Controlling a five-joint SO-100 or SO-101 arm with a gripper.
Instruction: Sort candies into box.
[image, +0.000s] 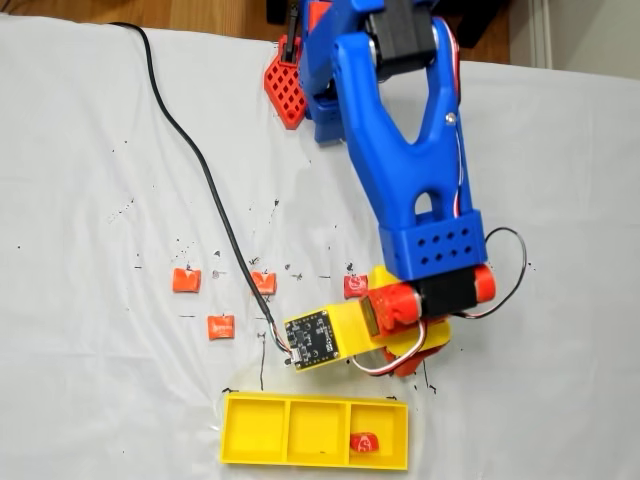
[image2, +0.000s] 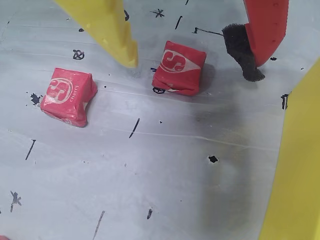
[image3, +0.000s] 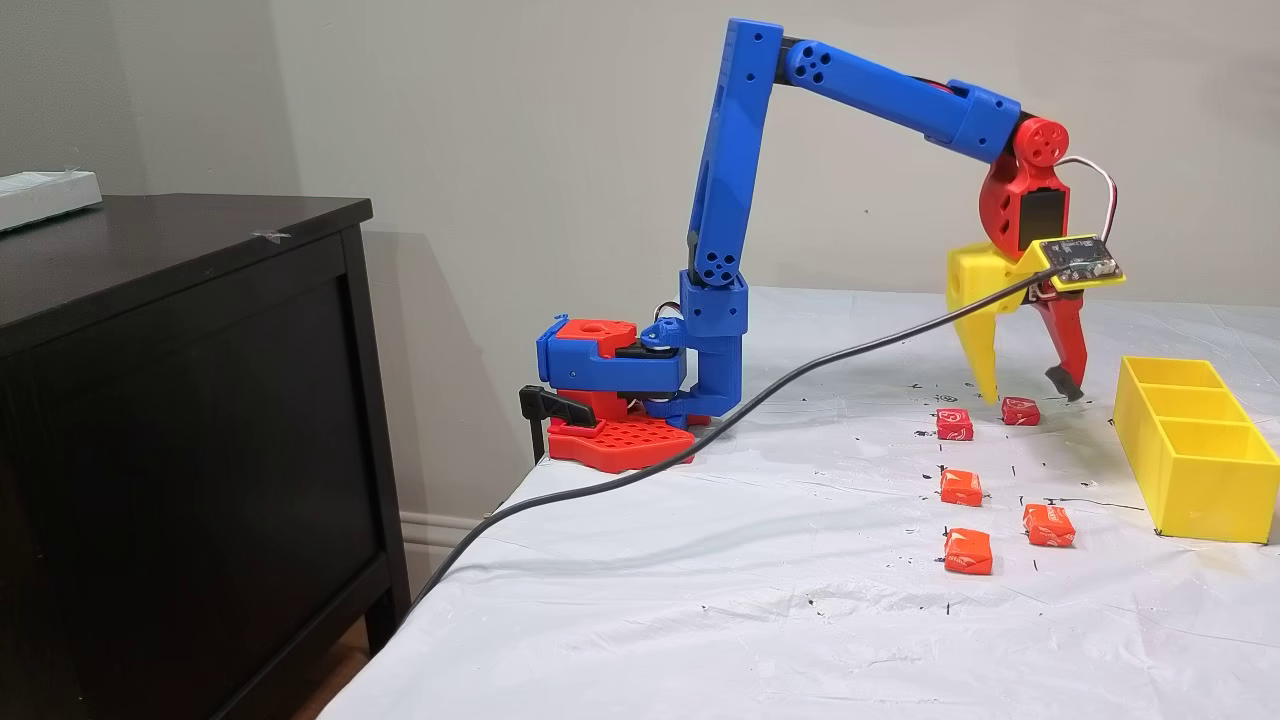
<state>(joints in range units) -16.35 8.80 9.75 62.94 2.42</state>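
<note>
Several orange-red candies lie on the white cloth. My gripper (image2: 192, 67) is open and straddles one candy (image2: 178, 68), with the yellow finger (image2: 120, 37) on its left and the red, black-padded finger (image2: 255, 50) on its right, neither touching it. Another candy (image2: 68, 96) lies further left. From the side, the gripper (image3: 1030, 390) hangs just over that candy (image3: 1020, 411), its neighbour (image3: 955, 424) beside it. The yellow box (image: 256, 432) sits at the near edge with one candy (image: 364, 442) in its right compartment. The box wall (image2: 295, 170) shows at the wrist view's right edge.
A black cable (image: 200, 170) runs across the cloth from the far left to the wrist board. Five candies (image3: 961, 487) (image3: 1049, 525) (image3: 968, 551) lie in a loose group left of the box (image3: 1200, 490). The arm's base (image3: 615, 440) stands at the table's edge, beside a dark cabinet (image3: 180, 400).
</note>
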